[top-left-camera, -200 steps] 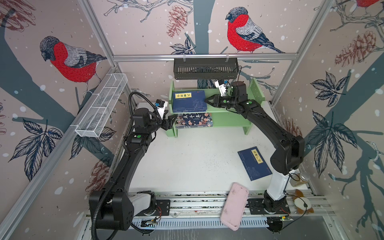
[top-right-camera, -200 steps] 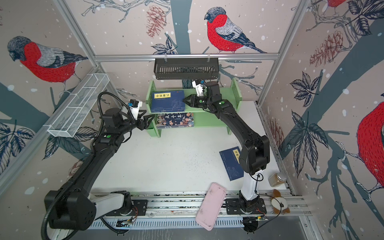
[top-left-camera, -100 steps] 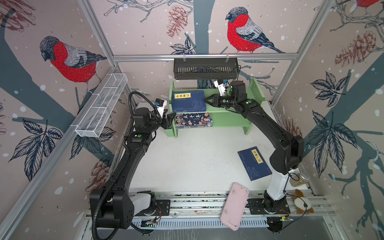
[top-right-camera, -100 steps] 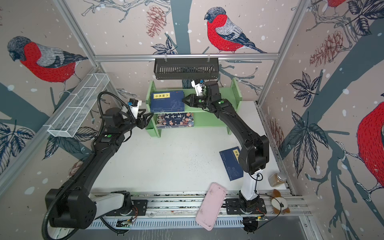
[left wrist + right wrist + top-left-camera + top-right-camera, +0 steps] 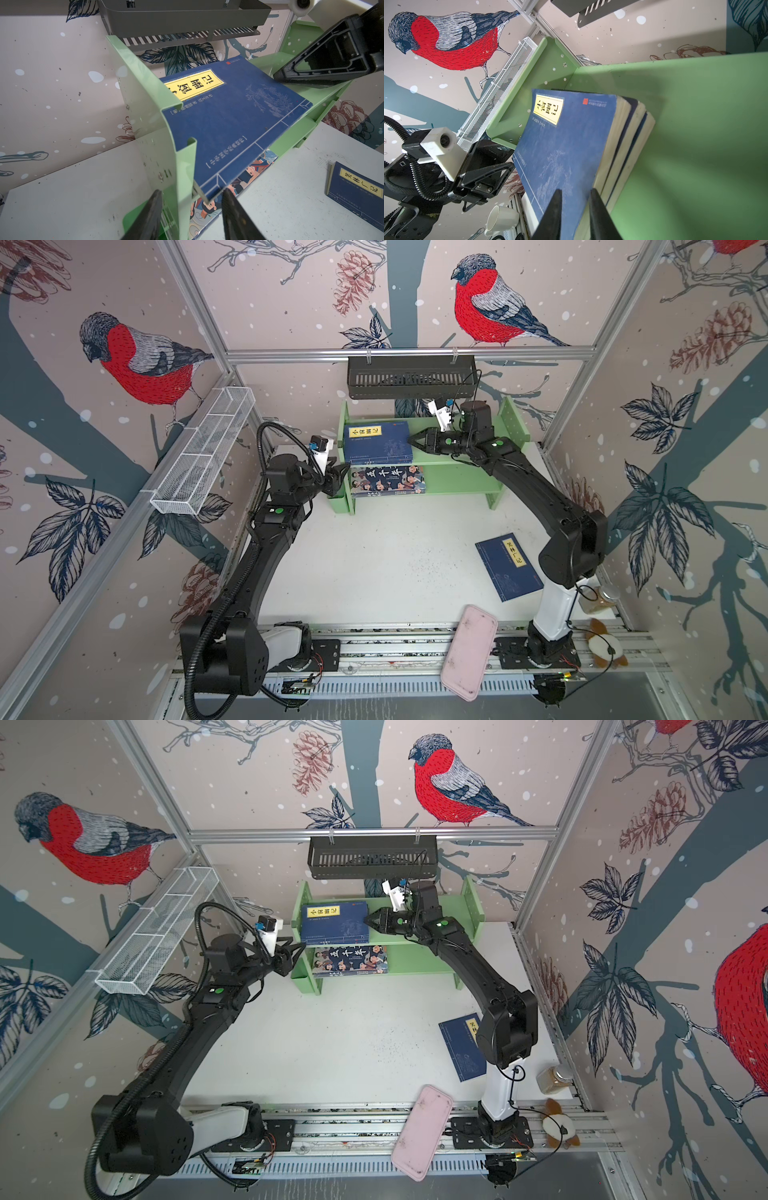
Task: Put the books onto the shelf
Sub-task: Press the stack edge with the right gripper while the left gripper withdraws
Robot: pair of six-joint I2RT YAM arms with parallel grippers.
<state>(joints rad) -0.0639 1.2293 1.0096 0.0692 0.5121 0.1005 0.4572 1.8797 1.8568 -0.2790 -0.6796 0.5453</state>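
The light green shelf stands at the back. A stack of three navy books lies on its upper tier against the left panel. The cartoon-cover book lies on the lower tier. Another navy book lies flat on the table at the right. My right gripper is at the stack's right edge, its narrow jaws slightly open against the stack's side. My left gripper is open, its fingers either side of the front edge of the shelf's left panel.
A black slotted basket hangs just above the shelf. A white wire basket is fixed to the left wall. A pink case lies over the front rail. A jar and a plush toy sit at the front right.
My left gripper's jaws have narrowed around the shelf's left panel. The right arm and the books have stayed put.
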